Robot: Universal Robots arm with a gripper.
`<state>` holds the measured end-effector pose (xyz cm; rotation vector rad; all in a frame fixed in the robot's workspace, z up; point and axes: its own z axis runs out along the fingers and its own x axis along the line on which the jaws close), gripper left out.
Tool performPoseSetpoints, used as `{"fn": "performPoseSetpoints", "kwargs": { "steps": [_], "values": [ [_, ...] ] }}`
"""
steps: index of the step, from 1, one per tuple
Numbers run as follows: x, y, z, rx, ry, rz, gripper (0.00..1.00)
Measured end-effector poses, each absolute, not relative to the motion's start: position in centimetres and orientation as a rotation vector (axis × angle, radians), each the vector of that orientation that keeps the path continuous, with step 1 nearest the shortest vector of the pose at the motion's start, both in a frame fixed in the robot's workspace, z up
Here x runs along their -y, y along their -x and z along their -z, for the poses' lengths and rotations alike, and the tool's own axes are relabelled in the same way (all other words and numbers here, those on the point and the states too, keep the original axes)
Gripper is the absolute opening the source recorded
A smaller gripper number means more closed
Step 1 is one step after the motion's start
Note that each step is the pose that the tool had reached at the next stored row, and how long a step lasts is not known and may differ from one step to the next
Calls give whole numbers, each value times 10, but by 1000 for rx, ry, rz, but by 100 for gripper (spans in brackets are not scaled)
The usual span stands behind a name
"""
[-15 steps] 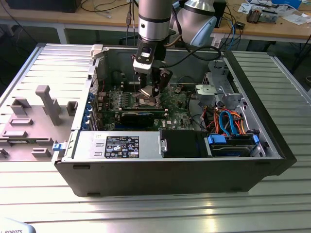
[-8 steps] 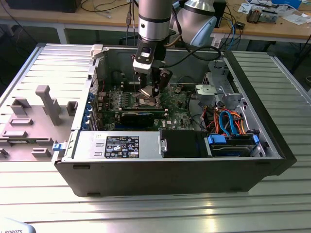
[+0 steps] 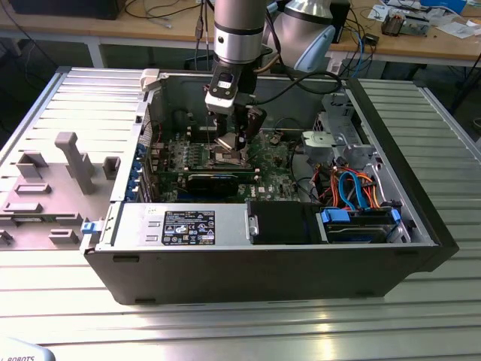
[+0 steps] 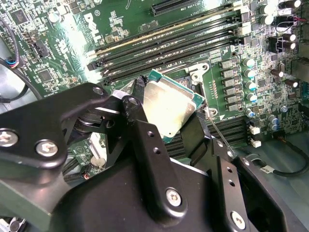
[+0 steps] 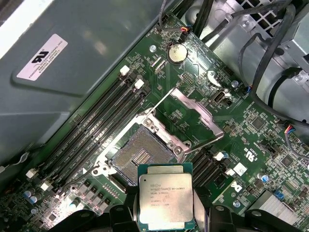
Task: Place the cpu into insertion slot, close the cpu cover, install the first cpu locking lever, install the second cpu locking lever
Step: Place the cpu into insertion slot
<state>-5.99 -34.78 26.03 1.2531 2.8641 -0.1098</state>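
So the cpu (image 5: 166, 193) isn't seated. The gripper (image 5: 166, 209) has it pinched by two opposite edges, one finger (image 4: 145, 140) on each side, silver top facing up. It hangs just beside the insertion slot (image 5: 137, 157), near one of the slot's corners. The slot sits in the middle of the green motherboard (image 5: 253, 128) and has nothing in it, just the pin field. The cpu cover (image 5: 193, 116) is flipped up and back on its hinge at the slot's far edge, and one thin wire lever (image 5: 159, 100) stands up next to it.

Count: one chip, one socket, one cover, two fingers. There's a bank of long black memory slots (image 5: 96, 125) along each side of the socket.

The board lies in an open computer case (image 3: 263, 259) with a labelled power supply box (image 3: 180, 226) along the near edge and blue and orange cables (image 3: 353, 188) toward the exterior view's right. The arm (image 3: 239, 30) comes straight down into the case, wrist pointing at the board's centre.
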Motion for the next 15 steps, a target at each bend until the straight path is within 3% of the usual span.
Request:
{"fn": "performPoseSetpoints", "kwargs": {
  "steps": [15],
  "values": [
    [348, 60, -260, -2855, -1270, 115, 55]
  ]
}}
